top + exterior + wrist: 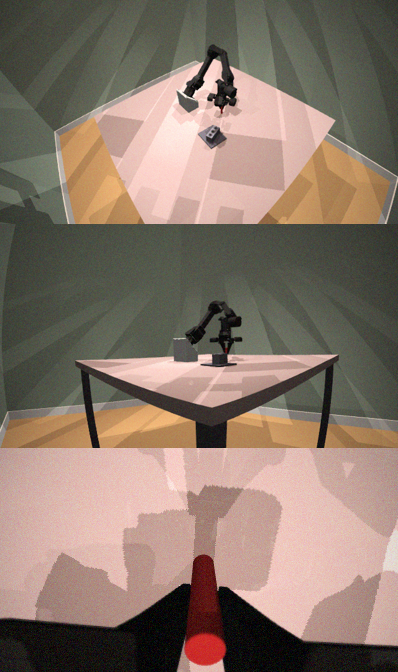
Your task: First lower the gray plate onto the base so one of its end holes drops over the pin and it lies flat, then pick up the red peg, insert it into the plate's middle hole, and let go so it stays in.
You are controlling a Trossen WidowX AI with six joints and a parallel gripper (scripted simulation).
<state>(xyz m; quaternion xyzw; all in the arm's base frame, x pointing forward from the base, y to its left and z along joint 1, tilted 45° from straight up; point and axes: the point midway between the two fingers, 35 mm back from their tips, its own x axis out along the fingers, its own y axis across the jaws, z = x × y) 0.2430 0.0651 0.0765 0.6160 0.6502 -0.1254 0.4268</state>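
Fingers [220,105] [229,348] grip red peg [221,110] [226,350] [203,593], apart from holed plate [211,133] [219,359]
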